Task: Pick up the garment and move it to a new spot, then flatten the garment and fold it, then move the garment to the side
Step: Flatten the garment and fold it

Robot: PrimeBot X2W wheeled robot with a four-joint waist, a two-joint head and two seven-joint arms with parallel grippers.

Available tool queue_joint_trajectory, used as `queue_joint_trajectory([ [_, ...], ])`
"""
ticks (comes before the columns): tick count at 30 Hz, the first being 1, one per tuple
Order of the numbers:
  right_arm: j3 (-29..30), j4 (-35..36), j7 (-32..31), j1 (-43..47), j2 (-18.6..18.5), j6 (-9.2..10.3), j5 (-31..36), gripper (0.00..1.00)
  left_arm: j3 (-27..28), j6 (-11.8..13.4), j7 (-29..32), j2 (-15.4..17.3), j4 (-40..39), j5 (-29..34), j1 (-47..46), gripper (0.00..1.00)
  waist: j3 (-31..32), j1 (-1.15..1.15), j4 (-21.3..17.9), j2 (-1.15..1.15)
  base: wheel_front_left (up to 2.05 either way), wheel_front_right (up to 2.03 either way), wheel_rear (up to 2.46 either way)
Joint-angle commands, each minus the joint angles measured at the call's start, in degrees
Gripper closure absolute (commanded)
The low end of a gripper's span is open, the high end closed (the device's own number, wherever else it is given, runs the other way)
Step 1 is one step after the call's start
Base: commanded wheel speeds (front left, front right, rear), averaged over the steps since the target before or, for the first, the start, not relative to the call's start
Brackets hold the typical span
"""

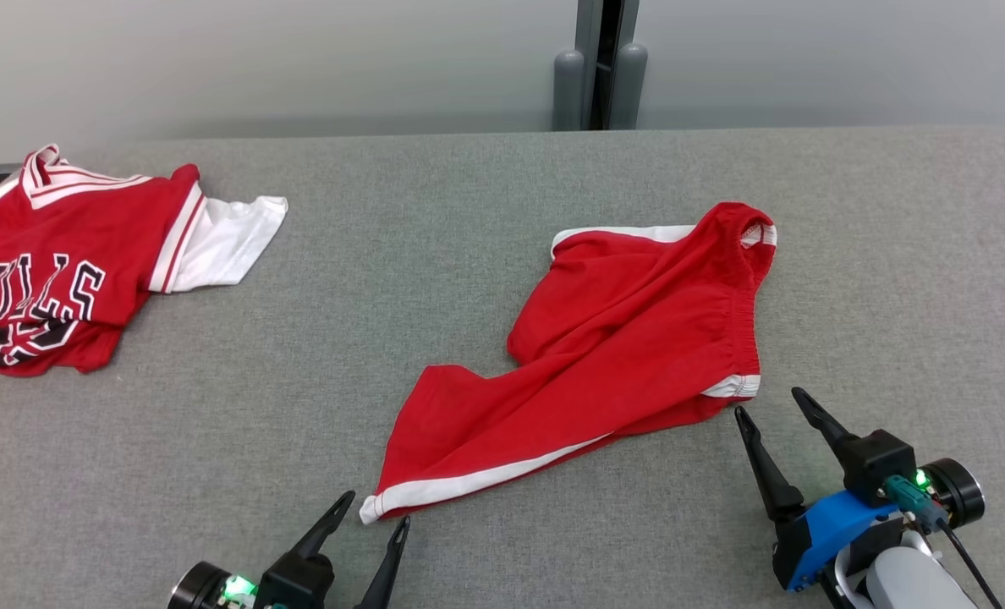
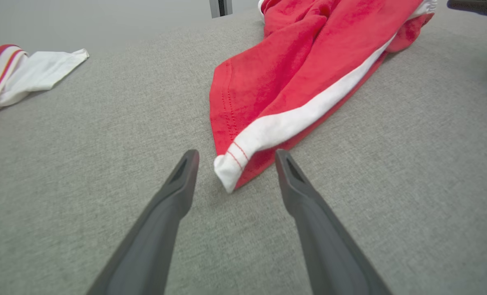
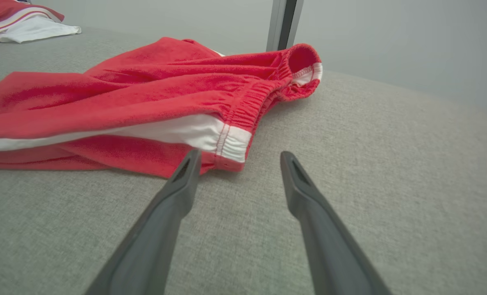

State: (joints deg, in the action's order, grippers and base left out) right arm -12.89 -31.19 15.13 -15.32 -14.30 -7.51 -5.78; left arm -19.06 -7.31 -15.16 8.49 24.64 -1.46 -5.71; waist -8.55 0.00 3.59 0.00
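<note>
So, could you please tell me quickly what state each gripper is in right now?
Left gripper: open, holding nothing, near the hem corner of the red shorts.
Right gripper: open, holding nothing, near their waistband.

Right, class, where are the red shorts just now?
In the head view the red shorts lie right of centre on the grey table, waistband by the right gripper, leg hem by the left gripper.

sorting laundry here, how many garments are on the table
2. The red shorts lie near the middle. The red jersey lies at the far left, partly cut off by the picture's edge; its white sleeve might be a separate shirt.
</note>
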Motion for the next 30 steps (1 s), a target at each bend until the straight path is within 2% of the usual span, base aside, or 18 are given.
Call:
queue_joint_trajectory([
  [1,-0.87,-1.38,0.02,-1.44,-0.70,0.04,-0.61,0.00,-0.35,-0.22,0.01,0.40,0.31,-0.37,-1.39,0.00,-0.59,0.00,0.12,0.00,0.00,0.00,0.00],
  [5,-4.18,-4.76,0.03,-5.03,-1.70,0.04,-1.33,0.00,-2.07,-0.23,0.01,0.62,1.14,0.00,-4.05,0.00,-2.44,0.00,0.48,0.00,0.00,0.00,0.00],
  [13,-8.92,-5.63,0.03,-9.11,-2.58,0.04,-3.28,0.00,-3.98,-0.24,0.01,0.61,1.76,-0.11,-6.83,0.00,-4.77,0.00,0.84,0.00,0.00,0.00,0.00],
  [14,-9.29,-5.52,0.03,-9.46,-2.62,0.04,-3.67,0.00,-4.14,-0.24,0.01,0.64,1.85,-0.30,-7.12,0.44,-4.98,0.00,0.87,0.00,0.00,0.00,0.00],
  [15,-9.77,-5.59,0.03,-9.68,-2.56,0.04,-4.15,0.16,-4.27,-0.24,0.01,0.68,1.87,-0.42,-7.46,0.89,-5.16,0.00,0.91,0.00,0.00,0.00,0.00],
  [16,-10.33,-5.48,0.03,-9.83,-2.50,0.04,-4.75,1.00,-4.49,-0.24,0.01,0.72,1.89,-0.53,-7.62,1.00,-5.32,0.00,0.95,0.00,0.00,0.00,0.00],
  [30,-9.27,2.86,0.03,-7.40,-3.67,0.04,-6.55,1.00,-3.57,-0.23,0.01,1.25,-1.90,-1.81,-9.22,1.00,-4.83,0.00,-0.14,0.00,0.00,0.00,0.00],
])
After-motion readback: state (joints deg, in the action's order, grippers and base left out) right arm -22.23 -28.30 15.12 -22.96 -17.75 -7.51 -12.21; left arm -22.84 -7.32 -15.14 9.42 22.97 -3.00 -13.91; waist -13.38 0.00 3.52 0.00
